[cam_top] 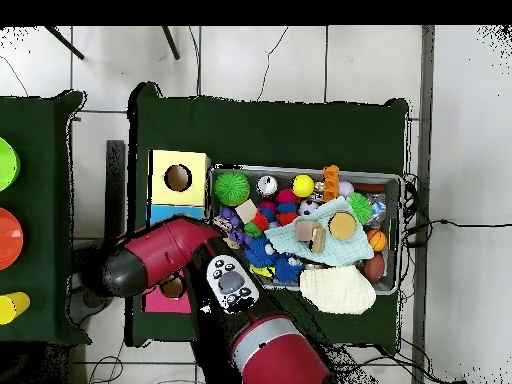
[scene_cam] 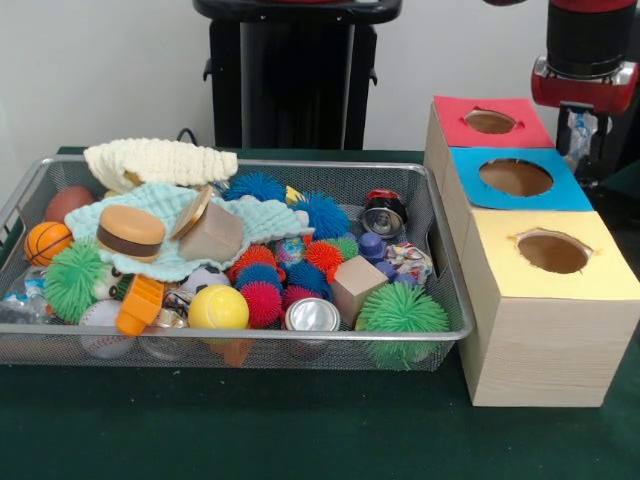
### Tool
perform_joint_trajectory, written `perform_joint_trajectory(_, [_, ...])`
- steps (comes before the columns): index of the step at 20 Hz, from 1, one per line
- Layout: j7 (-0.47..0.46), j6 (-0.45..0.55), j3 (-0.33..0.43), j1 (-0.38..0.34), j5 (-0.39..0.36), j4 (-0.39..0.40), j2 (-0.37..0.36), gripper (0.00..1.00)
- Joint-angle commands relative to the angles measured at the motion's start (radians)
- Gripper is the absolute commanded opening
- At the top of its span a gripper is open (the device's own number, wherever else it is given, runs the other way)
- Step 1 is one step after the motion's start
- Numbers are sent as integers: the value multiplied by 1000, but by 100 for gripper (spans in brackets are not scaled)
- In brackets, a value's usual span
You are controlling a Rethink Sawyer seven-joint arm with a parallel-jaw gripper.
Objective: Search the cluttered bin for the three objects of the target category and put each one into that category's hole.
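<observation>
My end effector [scene_cam: 590, 125] hangs beside the boxes [scene_cam: 545, 290], grip state unclear, leaving the bin [scene_cam: 440, 235] unobstructed for searching.

No text, label, brand, number or sign can be read in either view. The cans [scene_cam: 312, 316] in the bin [scene_cam: 452, 330] show only bare metal ends and, on one, a red and black side, the crumpled wrapper [scene_cam: 408, 262] carries a print too small to make out, and the three box tops [scene_cam: 515, 178] are plain colour.
</observation>
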Motion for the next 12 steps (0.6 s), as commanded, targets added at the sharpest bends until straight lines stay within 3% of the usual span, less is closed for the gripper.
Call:
perform_joint_trajectory(1, [-274, 0, 16, -97, -156, 66, 5, 0])
perform_joint_trajectory(6, [-244, 62, 59, -104, -115, 121, -92, 0])
perform_joint_trajectory(12, [-232, 226, 126, -102, 3, 135, -241, 0])
